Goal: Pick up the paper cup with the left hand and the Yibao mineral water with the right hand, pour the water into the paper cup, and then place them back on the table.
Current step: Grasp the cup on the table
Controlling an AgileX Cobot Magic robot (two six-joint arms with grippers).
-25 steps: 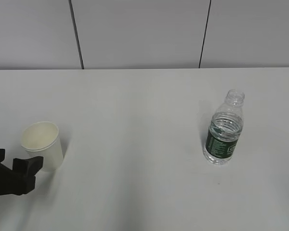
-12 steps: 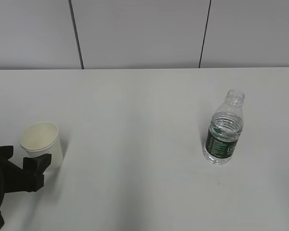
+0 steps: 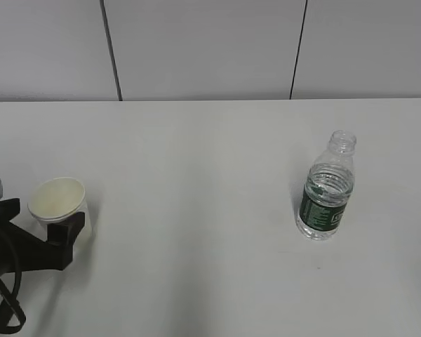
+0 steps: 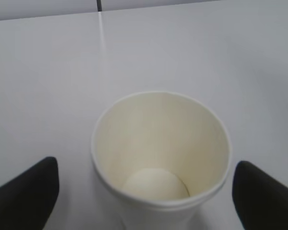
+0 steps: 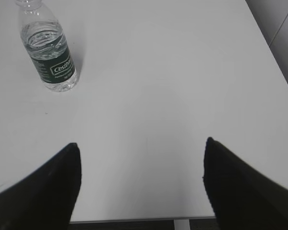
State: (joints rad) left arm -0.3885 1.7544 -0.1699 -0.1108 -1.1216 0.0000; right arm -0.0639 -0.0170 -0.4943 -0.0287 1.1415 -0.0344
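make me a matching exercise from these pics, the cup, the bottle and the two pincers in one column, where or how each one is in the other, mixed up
Column 1:
1. paper cup
2. Yibao mineral water
3. left pincer
4. right pincer

Column 2:
A. open, far from the bottle, over bare table
B. standing uncapped on the right side of the table
C. open, one finger on each side of the cup
D. upright on the left side, nothing inside

Pairs: 1-D, 2-B, 3-C, 4-A
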